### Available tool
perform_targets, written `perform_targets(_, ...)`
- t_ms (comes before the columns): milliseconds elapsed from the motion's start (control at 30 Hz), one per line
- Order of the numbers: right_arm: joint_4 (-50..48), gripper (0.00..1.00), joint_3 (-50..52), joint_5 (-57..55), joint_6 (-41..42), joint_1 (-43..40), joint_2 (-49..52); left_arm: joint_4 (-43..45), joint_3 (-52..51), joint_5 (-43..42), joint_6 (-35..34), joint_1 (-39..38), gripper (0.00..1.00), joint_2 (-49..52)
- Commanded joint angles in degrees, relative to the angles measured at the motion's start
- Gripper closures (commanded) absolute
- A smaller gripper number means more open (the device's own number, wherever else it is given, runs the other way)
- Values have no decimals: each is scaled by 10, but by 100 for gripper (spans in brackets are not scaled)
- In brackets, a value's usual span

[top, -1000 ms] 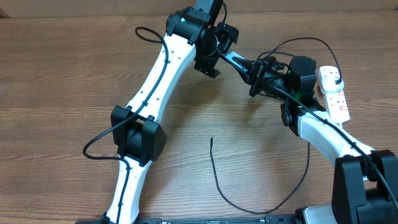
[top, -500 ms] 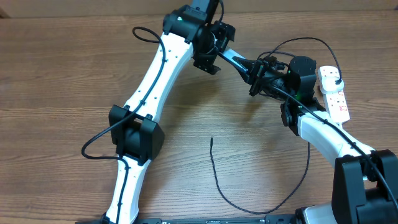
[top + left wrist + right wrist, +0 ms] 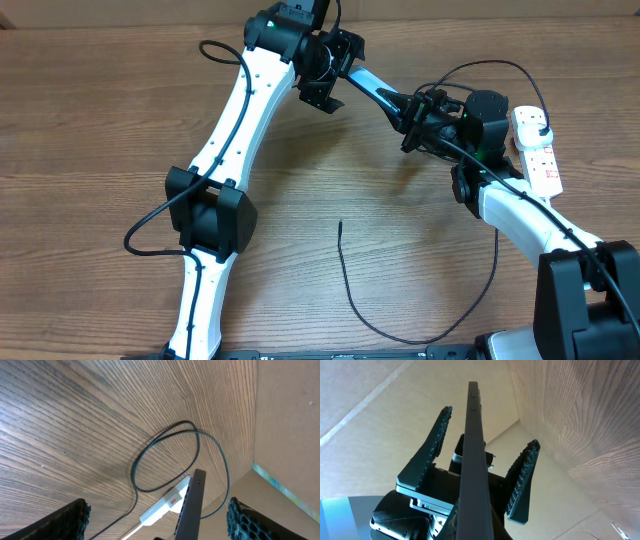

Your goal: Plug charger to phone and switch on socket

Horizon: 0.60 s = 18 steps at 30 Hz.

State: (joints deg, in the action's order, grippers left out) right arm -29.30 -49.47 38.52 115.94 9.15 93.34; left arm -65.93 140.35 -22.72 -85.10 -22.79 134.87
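My right gripper [image 3: 416,120] is shut on the phone [image 3: 375,93] and holds it edge-on above the table. The phone shows as a dark thin edge in the right wrist view [image 3: 472,455] and the left wrist view [image 3: 192,505]. My left gripper [image 3: 338,75] is open, with its fingers either side of the phone's far end and not touching it [image 3: 157,512]. The white socket [image 3: 535,150] with red switches lies at the far right, also seen in the left wrist view [image 3: 167,505]. The charger cable [image 3: 350,285] lies loose on the table, its tip near the middle.
A black cable loop [image 3: 170,455] lies on the wood beside the socket, and a white plug head [image 3: 540,122] sits in the strip. A cardboard wall [image 3: 290,420] stands behind the table's far edge. My right arm [image 3: 520,215] crosses the right side.
My left gripper and arm have moved up and to the left, drawing back along the phone. The right gripper, phone, socket and charger cable have not moved.
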Motion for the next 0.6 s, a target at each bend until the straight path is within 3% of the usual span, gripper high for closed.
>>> perform_targets(0, -13, 96, -11, -3, 79, 2, -4, 2, 16, 24, 23, -5, 11, -7)
perform_targets(567, -17, 96, -11, -8, 79, 2, -4, 31, 16, 34, 24, -6, 15, -7)
